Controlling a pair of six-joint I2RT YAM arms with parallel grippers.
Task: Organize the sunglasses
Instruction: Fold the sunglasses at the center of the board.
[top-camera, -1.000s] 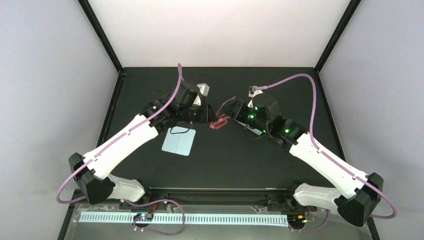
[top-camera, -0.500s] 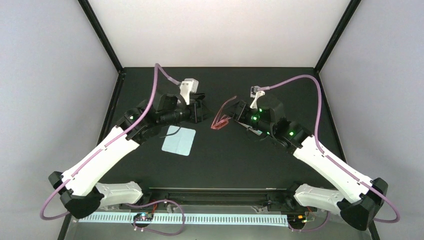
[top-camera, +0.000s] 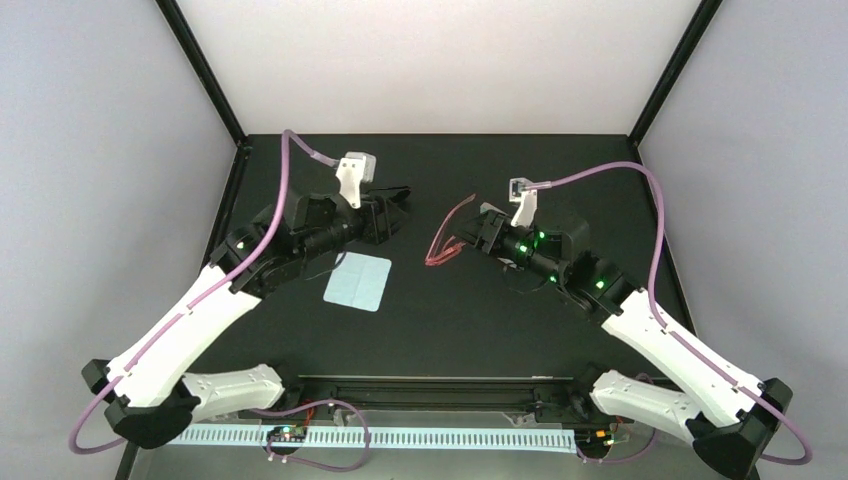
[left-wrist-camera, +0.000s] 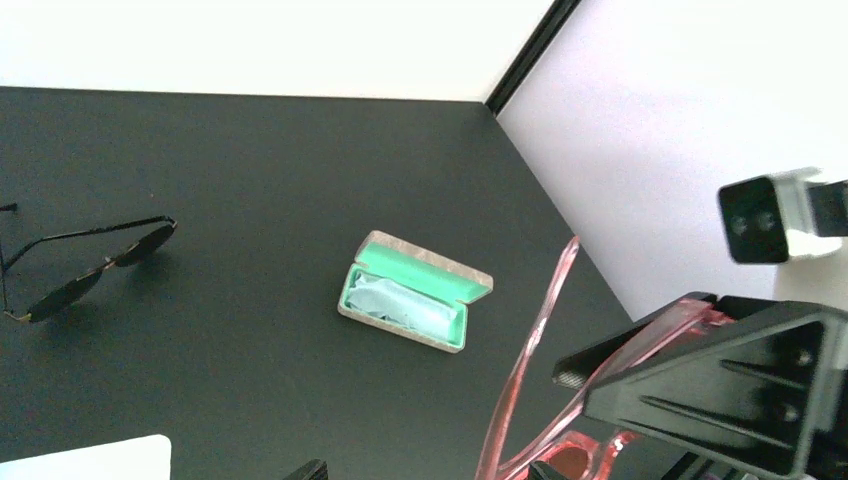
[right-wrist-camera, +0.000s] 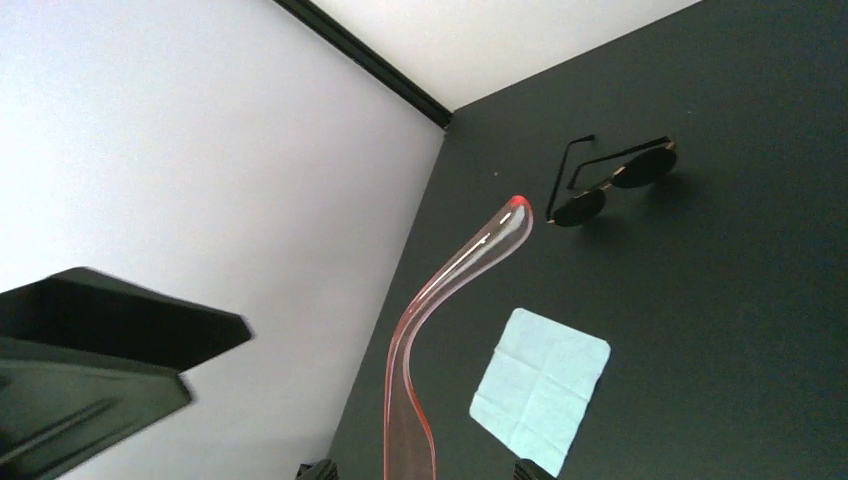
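- The black table (top-camera: 450, 330) fills the middle of the top view, and I see both arms reaching over it from the bottom corners.
- The left gripper (top-camera: 392, 203) is left of centre in the top view. Its fingers are spread with nothing between them, and it is apart from the sunglasses.
- The right gripper (top-camera: 482, 232) is right of centre, and I see it pinching the sunglasses by the frame.
- A light blue cloth (top-camera: 358, 282) lies flat on the table, below the left gripper in the top view.
- A glasses case (left-wrist-camera: 415, 305) lies open on the table in the middle of the left wrist view. Its lining is mint green.
- The sunglasses (top-camera: 445, 240) are in the centre of the top view, between the two grippers and lifted off the table. One slim red arm points up, away from the right gripper.
- A black pair (left-wrist-camera: 85, 265) with dark lenses lies on the table at the left edge of the left wrist view, well apart from the case.
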